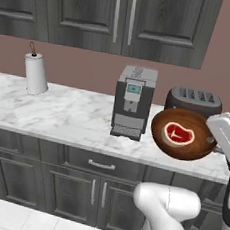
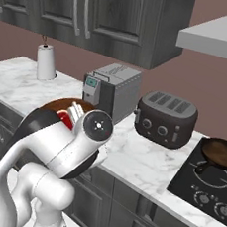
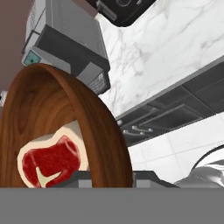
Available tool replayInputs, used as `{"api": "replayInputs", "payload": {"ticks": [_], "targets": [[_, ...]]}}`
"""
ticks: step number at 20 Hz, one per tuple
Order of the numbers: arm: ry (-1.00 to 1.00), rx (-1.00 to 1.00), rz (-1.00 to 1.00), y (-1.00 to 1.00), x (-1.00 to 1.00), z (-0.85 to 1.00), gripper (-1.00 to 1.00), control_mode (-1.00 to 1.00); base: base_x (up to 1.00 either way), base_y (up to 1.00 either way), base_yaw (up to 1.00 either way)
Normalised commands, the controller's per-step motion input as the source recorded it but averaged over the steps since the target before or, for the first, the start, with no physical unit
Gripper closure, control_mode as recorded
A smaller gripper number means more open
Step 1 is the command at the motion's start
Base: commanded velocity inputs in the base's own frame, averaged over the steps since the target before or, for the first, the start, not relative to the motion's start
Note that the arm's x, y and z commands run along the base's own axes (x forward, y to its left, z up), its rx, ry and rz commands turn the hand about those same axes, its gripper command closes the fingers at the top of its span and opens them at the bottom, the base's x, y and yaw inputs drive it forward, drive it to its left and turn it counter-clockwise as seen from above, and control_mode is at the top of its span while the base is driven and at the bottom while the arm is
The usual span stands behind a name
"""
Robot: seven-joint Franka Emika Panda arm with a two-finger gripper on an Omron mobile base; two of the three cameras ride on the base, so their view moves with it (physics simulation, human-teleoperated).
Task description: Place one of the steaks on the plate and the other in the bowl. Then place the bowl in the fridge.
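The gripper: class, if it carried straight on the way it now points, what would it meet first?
Judging by the hand view, the gripper, shut on the bowl rim, points past the bowl toward the coffee machine on the marble counter. The machine probably comes first, though depth is unclear.

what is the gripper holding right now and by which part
The gripper holds the wooden bowl by its rim, lifted and tilted above the counter edge, with a steak inside.

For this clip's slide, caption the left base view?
Gripper holds the tilted wooden bowl with a steak inside, beside the coffee machine.
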Motion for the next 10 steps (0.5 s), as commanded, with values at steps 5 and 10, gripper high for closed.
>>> {"api": "replayInputs", "payload": {"ticks": [5,10], "targets": [[0.0,0.0,0.0,-0.07,0.1,0.0,1.0,-1.0,0.0,0.0,0.0],[0.0,0.0,0.0,0.0,0.01,0.0,1.0,1.0,-0.1,0.0,0.01]]}}
